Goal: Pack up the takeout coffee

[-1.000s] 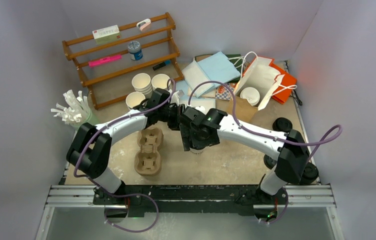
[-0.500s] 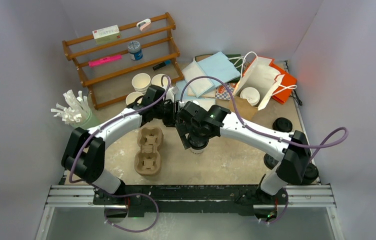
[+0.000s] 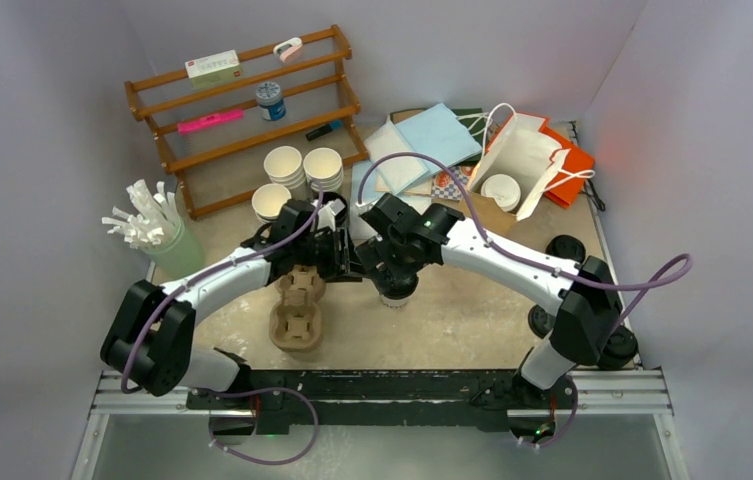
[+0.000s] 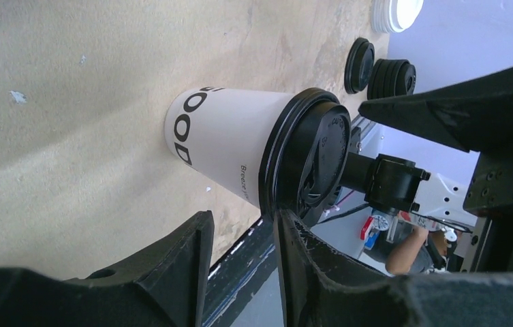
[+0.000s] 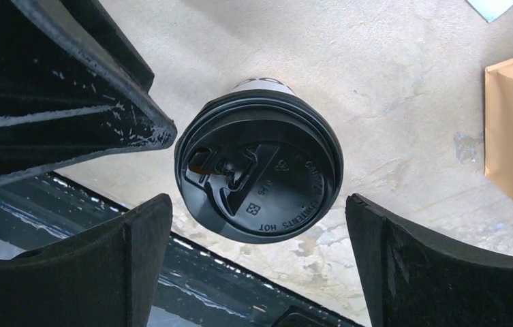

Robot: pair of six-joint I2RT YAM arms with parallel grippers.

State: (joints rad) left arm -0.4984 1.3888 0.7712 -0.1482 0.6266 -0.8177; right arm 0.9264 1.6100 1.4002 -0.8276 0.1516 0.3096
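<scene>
Cup (image 3: 393,297): white paper, black lid (image 5: 259,176). It stands upright on the table (image 3: 452,325) at the centre of the overhead frame, long axis vertical, just right of the pulp tray (image 3: 295,322).

Right gripper (image 5: 259,201): jaws at full spread, holding nothing. It hangs directly over the cup. In its wrist view one finger sits lower left of the lid and the other lower right, each clear of the rim.

Left gripper (image 4: 243,218): jaws partly apart, nothing between them. It lies level with the lid, on the cup's left in the overhead frame. In its wrist view the lid rim is just beside one fingertip; contact cannot be confirmed.

Assessment: the right arm is better placed, since the cup's axis runs between its fingers. A straight descent and squeeze should take it. The white bag (image 3: 527,150) stands open at upper right, well apart from the cup.
</scene>
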